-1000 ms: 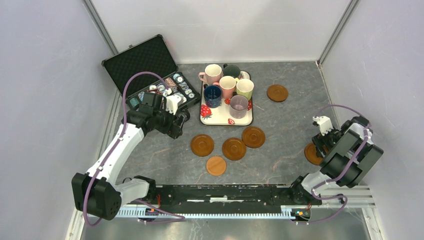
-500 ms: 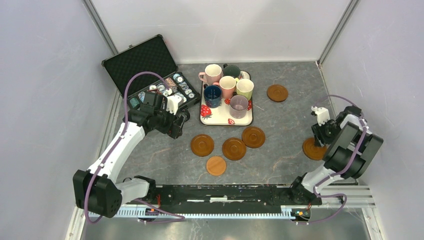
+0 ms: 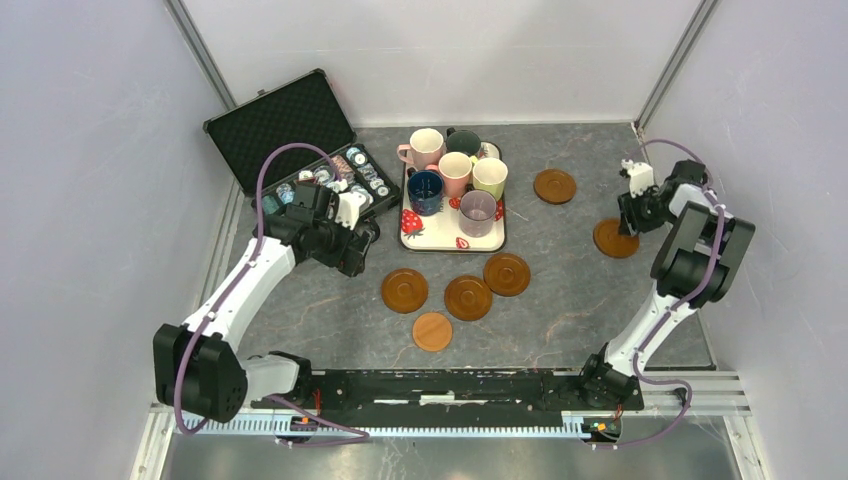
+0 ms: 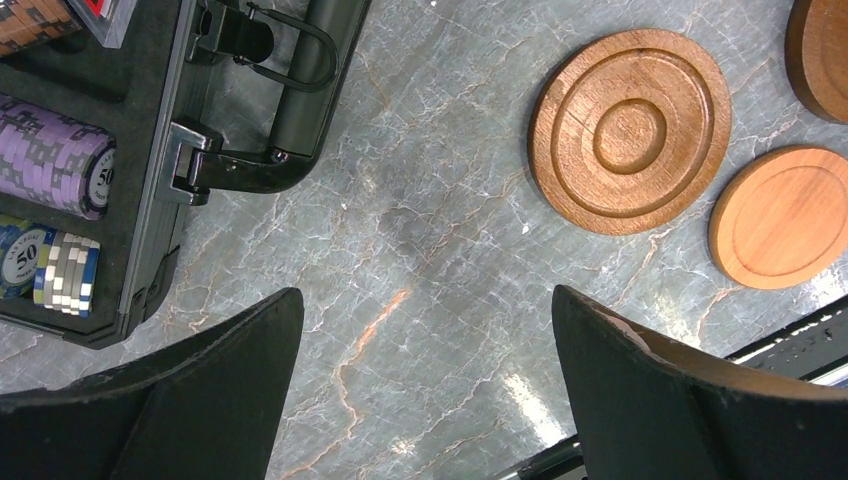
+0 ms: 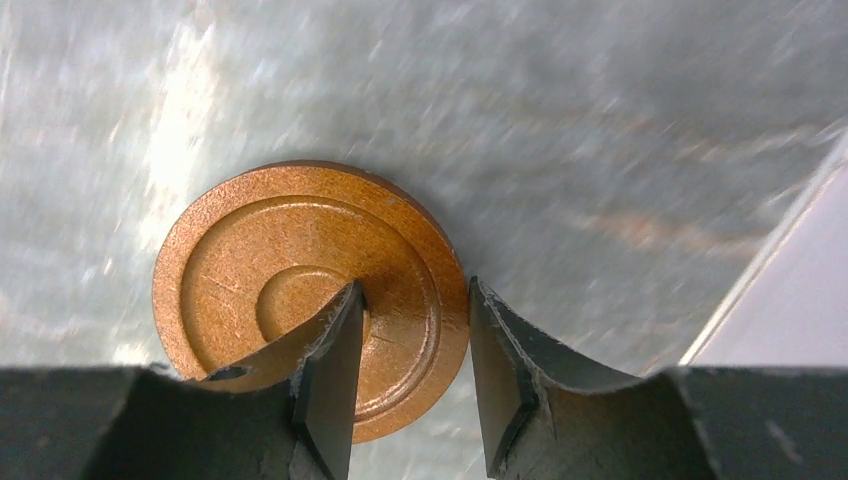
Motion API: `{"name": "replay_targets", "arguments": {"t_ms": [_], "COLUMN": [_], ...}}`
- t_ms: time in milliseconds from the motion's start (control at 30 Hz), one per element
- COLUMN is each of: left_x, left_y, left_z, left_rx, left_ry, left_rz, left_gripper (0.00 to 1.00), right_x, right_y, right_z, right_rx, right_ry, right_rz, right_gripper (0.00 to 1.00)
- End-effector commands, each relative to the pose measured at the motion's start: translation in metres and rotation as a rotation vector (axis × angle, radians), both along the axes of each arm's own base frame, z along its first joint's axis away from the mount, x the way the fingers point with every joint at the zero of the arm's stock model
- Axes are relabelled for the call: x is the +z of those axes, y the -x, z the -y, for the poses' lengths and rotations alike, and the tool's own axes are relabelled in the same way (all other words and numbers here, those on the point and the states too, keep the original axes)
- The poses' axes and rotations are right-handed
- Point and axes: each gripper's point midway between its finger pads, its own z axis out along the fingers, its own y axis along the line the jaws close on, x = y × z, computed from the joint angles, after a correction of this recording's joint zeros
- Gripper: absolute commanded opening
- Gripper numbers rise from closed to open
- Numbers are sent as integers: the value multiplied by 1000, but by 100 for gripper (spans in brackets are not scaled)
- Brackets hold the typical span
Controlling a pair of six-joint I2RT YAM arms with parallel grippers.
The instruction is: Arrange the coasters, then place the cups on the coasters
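Six cups stand together on the strawberry-print tray (image 3: pixel 431 233): two pink (image 3: pixel 426 147), a yellow-green one (image 3: pixel 490 176), a navy one (image 3: pixel 425 190), a lilac one (image 3: pixel 478 210) and a dark one (image 3: pixel 464 142). Three coasters (image 3: pixel 468 297) form a row in front of the tray, a paler one (image 3: pixel 432 331) lies nearer, and another (image 3: pixel 555 185) lies far right. My right gripper (image 5: pixel 413 290) is shut on the rim of the sixth coaster (image 5: pixel 250 270), one finger on top and one outside its edge. Over bare table by the case, my left gripper (image 4: pixel 425 300) is wide open and holds nothing.
An open black case (image 3: pixel 300 130) of poker chips (image 4: pixel 60 165) lies at the back left, its handle close to my left gripper (image 3: pixel 358 245). The right wall stands close beside my right gripper (image 3: pixel 628 215). The arm bases and rail run along the near edge.
My right gripper has narrowed onto the coaster at the right and carried it away from the near edge toward the back. The left arm has barely moved.
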Motion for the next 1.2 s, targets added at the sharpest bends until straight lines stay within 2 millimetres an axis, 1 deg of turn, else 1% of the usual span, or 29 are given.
{"name": "replay_targets", "arguments": {"t_ms": [0,233,300,433,667,733,833,900,967,1033,1167], "left_x": [0,0,1,-1,0,0,0,2,4,5,9], "left_y": [-13,-18,-21,-23,-26,-26,-26,-27,-26,-25,-23], "left_z": [-1,3,4,5,6,5,6,6,8,9,9], "left_rx": [-17,-26,-25,-24,-18,-16,-16,-17,-18,-21,-23], "left_ry": [-20,-4,-2,0,2,2,1,6,15,23,29], "left_rz": [41,31,32,22,21,22,20,21,21,22,31], "left_gripper": [100,100,100,100,100,100,100,100,100,100,100], "right_x": [-2,-2,3,12,18,18,23,32,46,66,118], "right_y": [-60,-118,-133,-157,-183,-187,-187,-187,-186,-187,-188], "right_z": [25,33,35,36,36,33,31,29,29,27,23], "right_rx": [-52,-94,-108,-118,-136,-133,-131,-130,-127,-122,-108], "right_ry": [58,75,78,92,102,101,93,91,93,95,101], "right_rz": [112,166,189,229,272,275,281,295,319,349,429], "right_gripper": [46,46,46,46,45,46,46,47,48,50,57]}}
